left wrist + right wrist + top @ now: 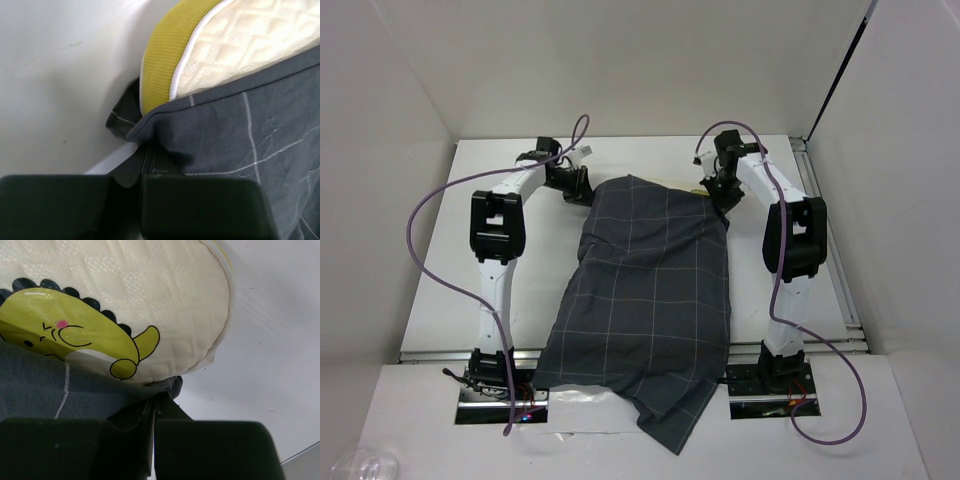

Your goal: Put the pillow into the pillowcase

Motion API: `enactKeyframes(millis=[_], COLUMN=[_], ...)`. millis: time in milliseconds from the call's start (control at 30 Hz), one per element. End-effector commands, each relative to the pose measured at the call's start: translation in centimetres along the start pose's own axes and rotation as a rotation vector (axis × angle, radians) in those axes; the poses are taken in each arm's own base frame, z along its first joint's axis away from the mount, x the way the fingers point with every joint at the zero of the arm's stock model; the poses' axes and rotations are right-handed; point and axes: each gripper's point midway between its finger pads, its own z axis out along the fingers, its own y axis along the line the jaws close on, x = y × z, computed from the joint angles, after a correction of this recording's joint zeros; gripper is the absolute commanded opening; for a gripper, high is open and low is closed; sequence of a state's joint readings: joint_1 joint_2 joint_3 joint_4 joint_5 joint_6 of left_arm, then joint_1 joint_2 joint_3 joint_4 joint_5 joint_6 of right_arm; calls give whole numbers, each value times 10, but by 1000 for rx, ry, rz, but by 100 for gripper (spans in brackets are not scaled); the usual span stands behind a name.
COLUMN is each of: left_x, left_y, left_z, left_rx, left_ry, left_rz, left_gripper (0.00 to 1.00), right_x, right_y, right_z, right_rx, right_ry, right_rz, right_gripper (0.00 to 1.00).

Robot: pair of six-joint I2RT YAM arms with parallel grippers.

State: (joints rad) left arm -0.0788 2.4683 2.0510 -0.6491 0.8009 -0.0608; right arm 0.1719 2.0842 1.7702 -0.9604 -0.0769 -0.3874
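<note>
At the far end of the table [460, 260], both arms reach to the open mouth of the pillowcase [645, 290], one at each corner of its hem. From above, the charcoal checked fabric lies as a long swollen hump running from the far middle of the table to the near edge. Its slack closed end spills over that edge between the arm bases.

The left gripper [141, 200] is clenched on the hem, with a fold of dark cloth running down into the seam between its fingers. Just beyond it a corner of the pillow [240, 45] pokes out, showing quilted cream top and yellow band [165, 50]. The right gripper [152, 440] is likewise pinched onto the hem at the other corner. There a rounded pillow corner bearing a yellow cartoon print [75, 335] lies bare above the cloth.

By my reading the job is most of the way through. The bulk of the pillow sits inside the case, judging by the filled shape under the fabric. What is left is the last strip at the mouth — both far corners are not yet covered. The loose cloth at the near end suggests the pillow has not reached the bottom of the case. Drawing the hem further over those corners, or working the pillow deeper, would finish it.
</note>
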Motion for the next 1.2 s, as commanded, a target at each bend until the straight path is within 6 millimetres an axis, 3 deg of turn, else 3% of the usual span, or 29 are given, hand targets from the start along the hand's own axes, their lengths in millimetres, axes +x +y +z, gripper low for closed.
enactKeyframes(millis=[0,100,167,200,233,333,367,467,533,567,600,633,767,800,867,900,967,1000,1133,1167], left_x=[-10,-28,-49,-56,-71,-93,-103,-116,-127,-129,-136,-144,-158,-158,-157,-161,-167,-174,-181,-180], left_y=[-19,-21,-33,-28,-41,-46,-55,-68,-88,-95,-98,-112,-151,-156,-166,-180,-196,-217,-250,-267], left_z=[-10,-34,-59,-70,-90,-124,-142,-172,-192,-197,-210,-231,-276,-280,-289,-305,-319,-338,-372,-387], left_rx=[32,-62,-141,-218,-257,-392,-438,-516,-557,-577,-628,-660,-697,-697,-697,-707,-702,-695,-701,-692], left_ry=[-36,-99,-160,-183,-230,-303,-348,-408,-463,-471,-506,-568,-707,-721,-742,-790,-840,-902,-1004,-1058], left_rz=[28,66,130,153,198,273,305,378,458,485,503,536,605,613,623,641,656,675,702,719], left_gripper=[0,0,0,0,0,0,0,0,0,0,0,0,0,0,0,0,0,0,0,0], right_x=[-21,-24,-34,-37,-43,-76,-86,-114,-130,-145,-152,-167,-185,-187,-187,-186,-187,-189,-185,-182], right_y=[8,7,4,5,6,6,8,9,16,14,16,15,14,20,20,24,26,25,27,29], right_z=[-7,-9,-14,-16,-18,-48,-57,-92,-108,-129,-138,-165,-226,-252,-281,-309,-336,-351,-418,-422], right_rx=[-11,-7,3,-2,-8,-3,-10,-9,-28,-10,-22,-8,-11,-13,3,23,42,64,123,127], right_ry=[-49,-59,-89,-101,-122,-280,-329,-472,-538,-605,-635,-716,-889,-971,-1057,-1141,-1216,-1256,-1402,-1415], right_rz=[-38,-39,-42,-43,-35,-45,-43,-47,-59,-57,-68,-76,-65,-84,-86,-114,-127,-133,-135,-139], right_gripper=[0,0,0,0,0,0,0,0,0,0,0,0,0,0,0,0,0,0,0,0])
